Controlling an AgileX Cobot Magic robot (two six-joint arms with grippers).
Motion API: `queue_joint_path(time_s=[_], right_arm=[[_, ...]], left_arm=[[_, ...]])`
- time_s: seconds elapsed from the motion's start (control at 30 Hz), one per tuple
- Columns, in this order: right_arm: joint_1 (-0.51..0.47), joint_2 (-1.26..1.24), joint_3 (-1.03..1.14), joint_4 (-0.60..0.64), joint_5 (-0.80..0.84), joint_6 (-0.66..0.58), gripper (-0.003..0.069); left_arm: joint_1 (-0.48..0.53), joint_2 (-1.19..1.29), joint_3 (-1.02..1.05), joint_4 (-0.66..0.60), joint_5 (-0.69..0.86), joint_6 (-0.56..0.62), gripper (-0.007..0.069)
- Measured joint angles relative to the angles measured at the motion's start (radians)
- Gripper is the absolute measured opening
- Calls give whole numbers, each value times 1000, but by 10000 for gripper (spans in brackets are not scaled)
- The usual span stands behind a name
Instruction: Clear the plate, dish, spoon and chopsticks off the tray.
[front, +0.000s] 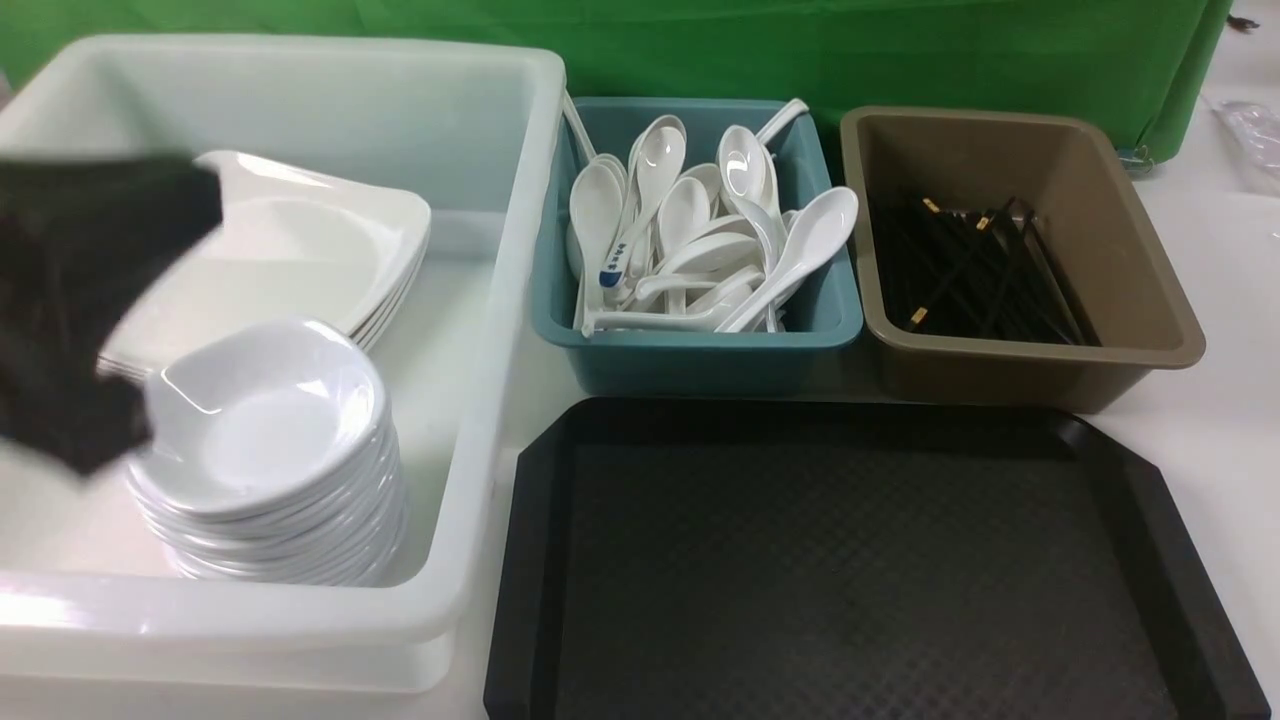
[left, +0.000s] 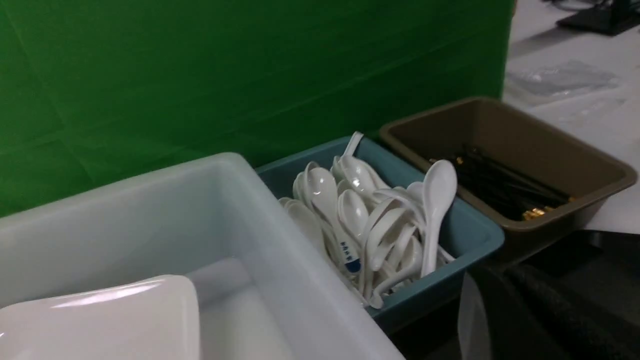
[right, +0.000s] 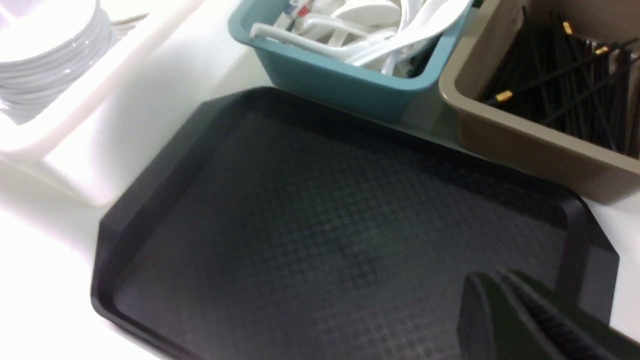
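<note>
Front view: the tray (front: 860, 560) lies bare. Left fingers (front: 70, 310), over the white tub (front: 500, 330) beside the tray, are clenched and empty; right fingers (right: 520, 315), over the tray, too. Best retract both clear of the tub and tray.

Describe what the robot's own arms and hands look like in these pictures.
Little shows. The left hand is a blurred matte black mass with angular edges in the front view. The right hand shows two black fingers with ribbed inner pads, edges faintly green-tinged. No cables, markings or arm links are visible.

Black tray (front: 870, 560): lower right of front view, flat, diamond-textured surface bare. Square white plates (front: 300, 250): stacked upper left, tilted. White spoons (front: 700, 240): heaped, upper centre. Black gold-banded chopsticks (front: 975, 270): piled, upper right.
</note>
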Motion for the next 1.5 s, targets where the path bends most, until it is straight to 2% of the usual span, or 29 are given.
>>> queue_joint_path(time_s=[0.07, 0.13, 0.33, 0.67, 0.8, 0.9, 0.93, 1.0, 1.07, 1.13, 1.23, 1.4, 1.5], right_arm=[[0, 0, 0, 0, -13, 0, 34], [0, 0, 0, 0, -15, 0, 46], [0, 0, 0, 0, -15, 0, 72], [0, 0, 0, 0, -15, 1, 108], [-16, 0, 0, 1, -15, 1, 117], [-111, -3, 0, 10, -17, -1, 125], [-191, -10, 9, 10, -20, -37, 117], [-252, -23, 25, 2, -32, -72, 106], [-360, -46, 68, -13, -60, -125, 101], [-517, -104, 155, -25, -119, -184, 101], [-654, -180, 260, -28, -212, -212, 117], [-823, -316, 403, -6, -303, -225, 141], [-872, -363, 459, 33, -336, -226, 136]], left_arm=[[0, -88, 100, -105, -45, 105, 9], [0, -148, 166, -153, -98, 153, 9], [0, -234, 269, -173, -169, 165, 9], [0, -241, 331, 78, -121, 166, 9], [0, -241, 332, 113, -110, 166, 9], [0, -241, 332, 125, -106, 166, 9], [0, -241, 332, 127, -106, 166, 9], [0, -241, 332, 128, -106, 166, 11], [0, -241, 332, 129, -106, 166, 11], [0, -241, 332, 129, -106, 166, 11], [0, -241, 332, 129, -106, 166, 13], [0, -241, 332, 129, -106, 167, 13], [0, -241, 332, 129, -106, 167, 13]])
